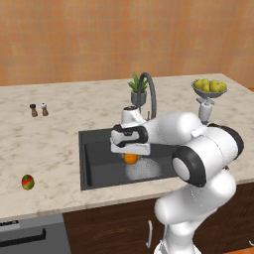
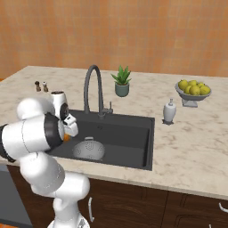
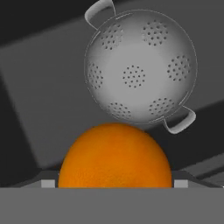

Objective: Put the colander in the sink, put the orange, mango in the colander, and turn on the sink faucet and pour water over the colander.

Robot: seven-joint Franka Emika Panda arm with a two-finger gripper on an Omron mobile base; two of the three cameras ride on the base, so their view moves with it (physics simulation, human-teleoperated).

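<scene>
My gripper [image 1: 130, 154] is shut on the orange [image 1: 130, 158], holding it over the left part of the black sink [image 1: 94, 158]. In the hand view the orange [image 3: 114, 157] sits between the two fingertips [image 3: 49, 183], above and just short of the colander [image 3: 140, 65]. The grey perforated colander [image 1: 144, 170] stands upright and empty on the sink floor. The mango [image 1: 28, 182] lies on the counter far left of the sink, near the front edge. The dark gooseneck sink faucet [image 1: 149, 87] arches over the basin from behind; no water shows.
Behind the sink stands a potted plant [image 2: 122, 82]. To the right are a white soap dispenser [image 2: 169, 111] and a pedestal bowl of yellow-green fruits [image 2: 193, 91]. Salt and pepper shakers [image 1: 38, 109] stand at the back left.
</scene>
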